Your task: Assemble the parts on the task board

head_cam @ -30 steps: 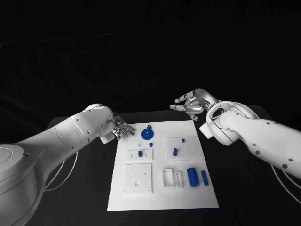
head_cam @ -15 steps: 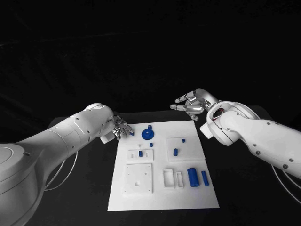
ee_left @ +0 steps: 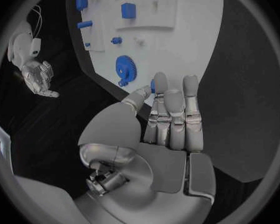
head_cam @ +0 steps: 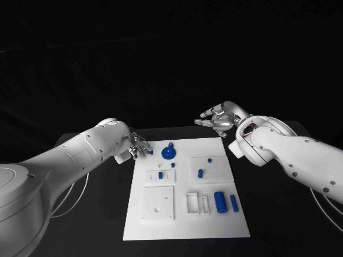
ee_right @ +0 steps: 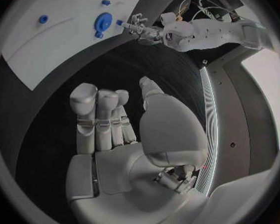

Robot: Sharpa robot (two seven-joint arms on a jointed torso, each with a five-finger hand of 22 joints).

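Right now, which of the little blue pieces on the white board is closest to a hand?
The tiny blue peg at the board's far corner, right at the left hand's fingertips; the round blue gear lies just to its right.

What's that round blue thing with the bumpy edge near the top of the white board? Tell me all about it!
It's a blue gear, a flat round wheel with little teeth all around its rim and a short stem poking out at one side. It looks like smooth plastic. It lies near the far edge of the task board, toward the left corner. The left hand is close beside it, holding a tiny blue peg between its thumb and fingers. A tiny blue piece lies just nearer the robot.
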